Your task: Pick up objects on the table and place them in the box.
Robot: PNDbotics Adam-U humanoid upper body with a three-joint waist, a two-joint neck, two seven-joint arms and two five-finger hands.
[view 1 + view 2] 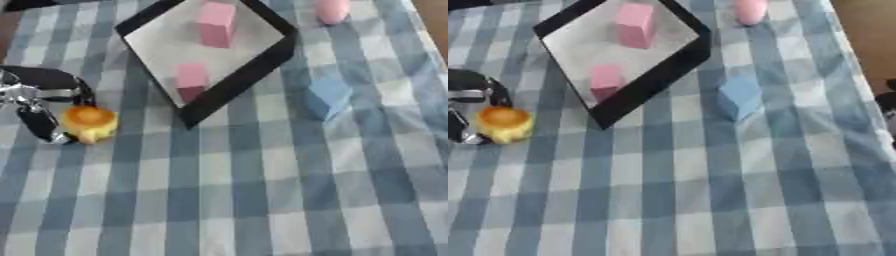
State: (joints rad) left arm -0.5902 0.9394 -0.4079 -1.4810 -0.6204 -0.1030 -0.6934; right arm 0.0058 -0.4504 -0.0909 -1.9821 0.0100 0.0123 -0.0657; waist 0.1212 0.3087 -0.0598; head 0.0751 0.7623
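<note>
Worktop (262, 200) under a blue-and-white checked cloth. My left hand (35, 102) sits at the left edge, its fingers (39, 125) curled against the left side of a small yellow object with an orange top (89, 123). I read this as a grasp, and the object appears to rest on the cloth. Black-rimmed box (236, 82) lies turned like a diamond at upper centre, well apart from the hand. Two pink blocks are inside it: one (216, 23) toward the far side, one (192, 81) against the near wall. Blue block (327, 97) lies on the cloth just right of the box. Pink rounded object (332, 10) lies at the far edge, right of the box. A dark shape at the right border of the right eye view (888, 102) may be my right hand; I cannot tell its fingers.
</note>
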